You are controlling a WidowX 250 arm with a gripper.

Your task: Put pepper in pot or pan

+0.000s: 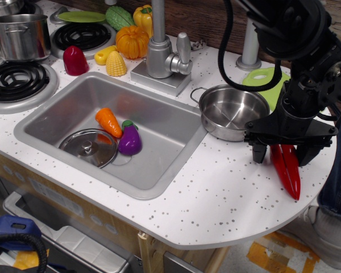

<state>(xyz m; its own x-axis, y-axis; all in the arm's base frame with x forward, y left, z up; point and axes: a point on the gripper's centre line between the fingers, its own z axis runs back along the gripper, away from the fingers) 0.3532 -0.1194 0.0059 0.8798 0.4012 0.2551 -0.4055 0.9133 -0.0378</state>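
Observation:
A long glossy red chili pepper [288, 172] lies on the white speckled counter at the right, pointing toward the front edge. My gripper [282, 153] hangs right over its stem end, open, one finger on each side of the pepper; its stem is hidden by the gripper. The shallow shiny steel pot [229, 112] with wire loop handles stands empty just left of the gripper, beside the sink.
A sink [57, 116] holds a carrot [108, 121], a purple eggplant [129, 140] and a flat lid [89, 147]. A faucet [162, 54] rises behind it. A green cutting board [265, 79] lies behind the pot. The counter's rounded edge runs close to the pepper.

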